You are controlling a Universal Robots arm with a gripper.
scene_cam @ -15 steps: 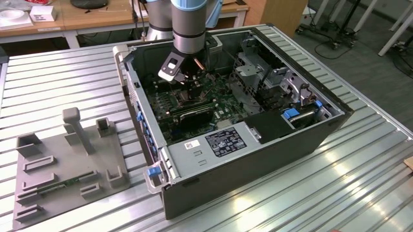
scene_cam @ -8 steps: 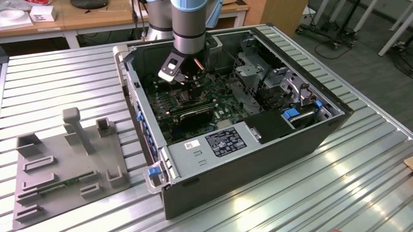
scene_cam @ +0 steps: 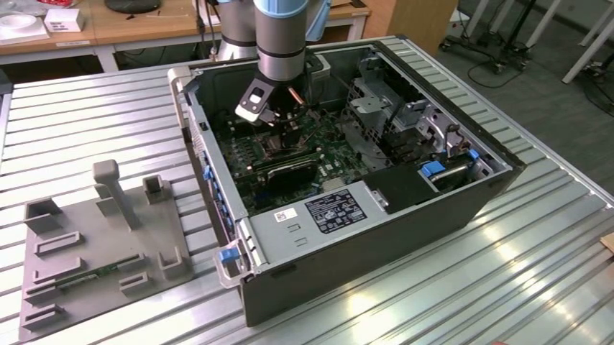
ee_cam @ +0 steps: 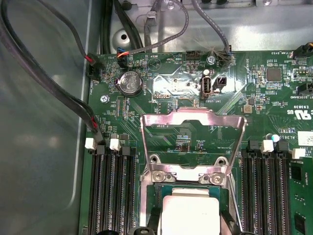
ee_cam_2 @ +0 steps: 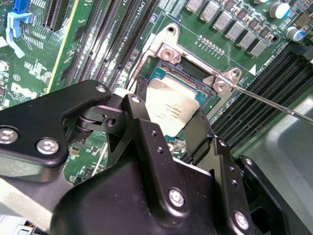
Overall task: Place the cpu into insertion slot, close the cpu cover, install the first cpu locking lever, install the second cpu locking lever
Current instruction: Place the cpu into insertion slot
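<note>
hand [ee_cam_2: 171, 111]: closed on two sides of pale grey square metal cpu [ee_cam: 190, 213] | above silver-rimmed square insertion slot [ee_cam_2: 186, 73] | silvery square-frame cpu cover [ee_cam: 193, 114]: swung open

1. A robotics lab or workshop: a robot arm [scene_cam: 283, 43] hangs over a ribbed metal table [scene_cam: 86, 122].
2. An opened computer case [scene_cam: 384, 244] and a grey fixture plate [scene_cam: 96, 251] sit on it.
3. Wooden desks [scene_cam: 144, 29] and wheeled stands [scene_cam: 475, 59] line the back.

Black gripper [ee_cam_2: 168, 120] pinches the small pale-silver square cpu [ee_cam_2: 171, 105] from two sides, right over the silver-rimmed square insertion slot [ee_cam_2: 188, 73]. Thin steel lever rod [ee_cam_2: 266, 102] lies beside it, over the green circuit board [ee_cam_2: 41, 58].
</note>
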